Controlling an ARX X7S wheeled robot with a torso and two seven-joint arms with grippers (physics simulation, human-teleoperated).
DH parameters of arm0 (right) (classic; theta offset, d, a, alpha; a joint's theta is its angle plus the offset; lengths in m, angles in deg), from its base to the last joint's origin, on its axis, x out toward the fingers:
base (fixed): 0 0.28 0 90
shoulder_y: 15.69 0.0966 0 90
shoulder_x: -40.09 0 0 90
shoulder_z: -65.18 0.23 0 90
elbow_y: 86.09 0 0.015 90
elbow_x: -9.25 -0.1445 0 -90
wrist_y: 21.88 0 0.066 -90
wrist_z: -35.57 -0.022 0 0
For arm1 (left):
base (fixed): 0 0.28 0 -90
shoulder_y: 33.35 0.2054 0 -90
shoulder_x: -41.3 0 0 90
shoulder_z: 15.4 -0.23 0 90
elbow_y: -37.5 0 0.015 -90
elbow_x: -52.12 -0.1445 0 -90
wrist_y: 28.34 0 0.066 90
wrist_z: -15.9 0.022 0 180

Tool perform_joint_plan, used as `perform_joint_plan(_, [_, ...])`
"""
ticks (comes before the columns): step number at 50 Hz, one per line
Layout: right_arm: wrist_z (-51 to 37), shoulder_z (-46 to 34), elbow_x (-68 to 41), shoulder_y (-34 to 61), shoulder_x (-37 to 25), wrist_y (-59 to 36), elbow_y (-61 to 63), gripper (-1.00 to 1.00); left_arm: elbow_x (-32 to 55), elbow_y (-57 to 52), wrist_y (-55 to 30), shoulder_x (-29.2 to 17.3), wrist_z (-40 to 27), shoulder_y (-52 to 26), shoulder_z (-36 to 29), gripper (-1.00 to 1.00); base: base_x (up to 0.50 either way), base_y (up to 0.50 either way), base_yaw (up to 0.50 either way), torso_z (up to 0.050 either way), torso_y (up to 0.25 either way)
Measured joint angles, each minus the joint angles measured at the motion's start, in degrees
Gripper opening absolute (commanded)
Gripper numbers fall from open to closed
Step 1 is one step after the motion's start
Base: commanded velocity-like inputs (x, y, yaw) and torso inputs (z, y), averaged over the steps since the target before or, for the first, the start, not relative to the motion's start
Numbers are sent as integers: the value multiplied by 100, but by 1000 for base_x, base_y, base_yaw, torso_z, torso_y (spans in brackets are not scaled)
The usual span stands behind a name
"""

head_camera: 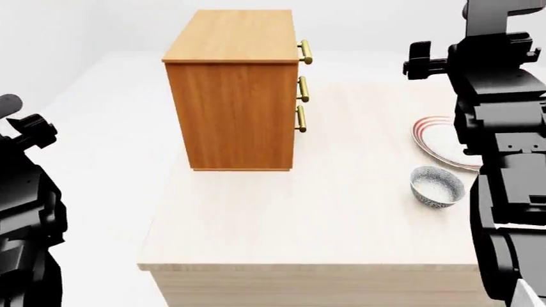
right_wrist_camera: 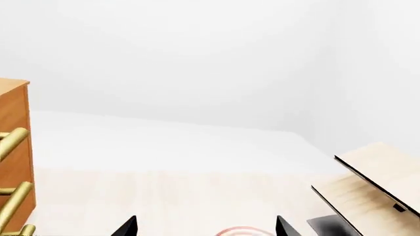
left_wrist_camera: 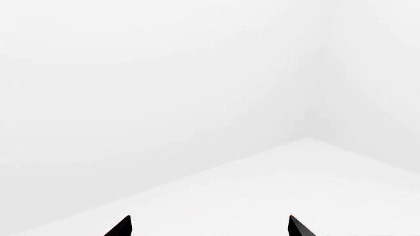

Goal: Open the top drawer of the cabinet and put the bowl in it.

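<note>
The orange-brown cabinet (head_camera: pixel 230 96) stands at the back left of the pale wooden table (head_camera: pixel 324 217), its drawer fronts facing right. The top drawer's brass handle (head_camera: pixel 305 51) sits flush with the two below it; all three drawers look shut. The cabinet edge (right_wrist_camera: pixel 12 105) and the top handle (right_wrist_camera: pixel 12 140) also show in the right wrist view. The grey-blue speckled bowl (head_camera: pixel 436 186) stands upright near the table's right edge. My left gripper (left_wrist_camera: pixel 210 227) is open and empty, facing white floor and wall. My right gripper (right_wrist_camera: pixel 206 228) is open and empty, held above the plate, apart from the cabinet.
A red-ringed white plate (head_camera: pixel 436 142) lies behind the bowl, partly hidden by my right arm (head_camera: pixel 503 128); its rim (right_wrist_camera: pixel 241 231) shows between the right fingertips. A pale tilted-board rack (right_wrist_camera: pixel 371 184) stands to the right. My left arm (head_camera: pixel 25 211) hangs beside the table's left edge.
</note>
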State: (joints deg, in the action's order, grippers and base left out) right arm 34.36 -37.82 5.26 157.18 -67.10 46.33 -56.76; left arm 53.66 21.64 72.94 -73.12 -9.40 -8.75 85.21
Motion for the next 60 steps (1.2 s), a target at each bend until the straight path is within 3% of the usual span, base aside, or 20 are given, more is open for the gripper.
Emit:
perform_joint_plan(23, [-102,48,-10,120,14,585,-953,100,-130,75,-221,-113,40,-136,19,100,0,0,0,0,0])
perform_joint_plan(60, [119,133,-176,216,20,273,-946,100,-158,84,-247,-144,0,-129,5,100,497,0,0,0,0])
